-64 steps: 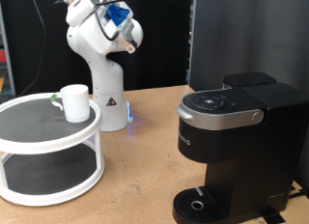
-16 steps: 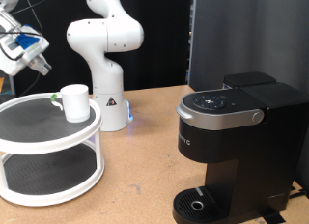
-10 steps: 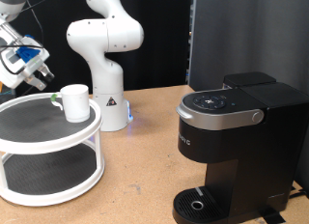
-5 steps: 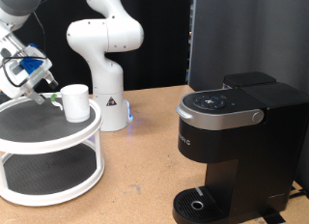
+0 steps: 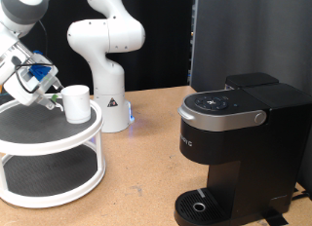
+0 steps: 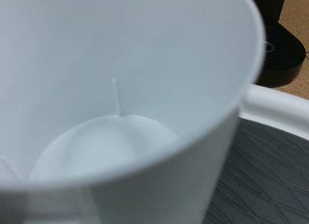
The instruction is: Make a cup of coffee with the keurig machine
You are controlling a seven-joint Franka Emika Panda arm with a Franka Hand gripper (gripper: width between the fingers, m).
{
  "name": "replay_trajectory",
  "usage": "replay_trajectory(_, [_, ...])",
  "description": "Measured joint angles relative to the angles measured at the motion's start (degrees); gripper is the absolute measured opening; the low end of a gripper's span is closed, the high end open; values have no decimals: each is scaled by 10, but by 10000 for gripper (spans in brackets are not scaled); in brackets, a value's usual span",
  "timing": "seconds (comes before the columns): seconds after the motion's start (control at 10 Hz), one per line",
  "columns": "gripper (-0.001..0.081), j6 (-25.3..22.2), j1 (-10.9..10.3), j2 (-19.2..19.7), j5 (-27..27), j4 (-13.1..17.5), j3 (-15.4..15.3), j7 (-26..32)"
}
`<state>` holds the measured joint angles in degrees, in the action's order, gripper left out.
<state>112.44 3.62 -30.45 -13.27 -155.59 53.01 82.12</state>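
The cup (image 5: 76, 102) is a small white mug standing upright on the top shelf of a white two-tier round stand (image 5: 39, 138) at the exterior view's left. My gripper (image 5: 45, 94) is right against the cup's left side, at rim height, and its pale grey fingers look apart. In the wrist view the cup (image 6: 126, 98) fills nearly the whole picture and its empty white inside shows; no fingers show there. The keurig machine (image 5: 239, 148) is large and black with its lid down, and it stands at the exterior view's right, far from the cup.
The arm's white base (image 5: 105, 60) stands behind the stand. A black panel (image 5: 249, 36) rises behind the machine. The machine's drip tray (image 5: 200, 207) is at its foot. The stand's white rim (image 6: 280, 106) and dark mat (image 6: 270, 176) show in the wrist view.
The gripper has come down from the upper middle towards the left and now reaches the cup's side. The cup and machine have not moved.
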Motion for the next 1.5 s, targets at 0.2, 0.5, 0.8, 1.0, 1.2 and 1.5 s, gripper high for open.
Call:
replay_trajectory(0.2, [808,-17,4,-7,0,-4,3,6])
replay_trajectory(0.5, [715,-20,15,-18,3,-13,3,6])
replay_trajectory(0.8, [395,-15,25,-21,3,-20,-1,5])
replay_trajectory(1.0, [213,-11,30,-21,3,-23,-7,0])
replay_trajectory(1.2, [83,-3,34,-22,3,-27,-15,-12])
replay_trajectory(1.5, [73,-3,37,-35,-4,-26,-24,-46])
